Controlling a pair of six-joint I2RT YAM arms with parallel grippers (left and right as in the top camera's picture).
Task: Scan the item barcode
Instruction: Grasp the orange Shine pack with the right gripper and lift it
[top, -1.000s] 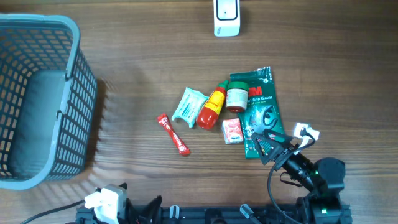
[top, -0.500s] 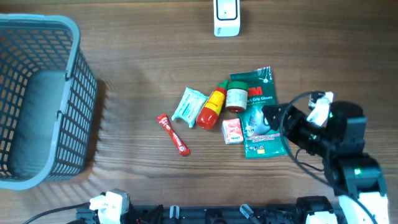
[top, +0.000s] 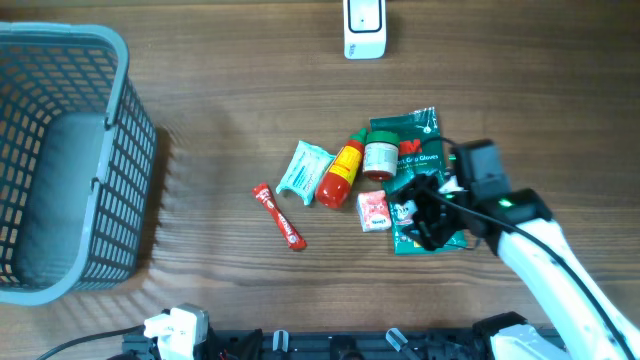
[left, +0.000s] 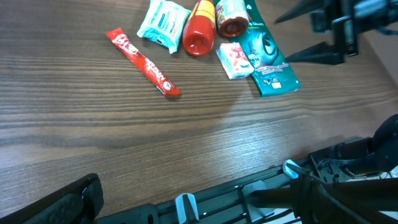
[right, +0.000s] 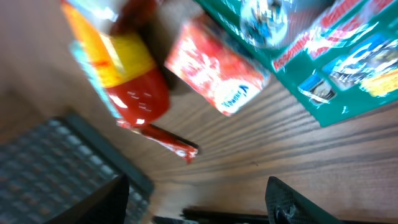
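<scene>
- Bunched mid-frame on the table: green glove packet lying flat at right of the cluster, small red sachet touching its left edge.
- Right gripper low over the packet's lower half, fingers apart, nothing grasped; likely lined up for a pick.
- Probably going for the sachet; possibly the packet, wrist view too blurred to tell.
- Left gripper spread wide, empty, parked at bottom edge, out of the way.
- Scanner top centre, well apart; needs a carry up there.
</scene>
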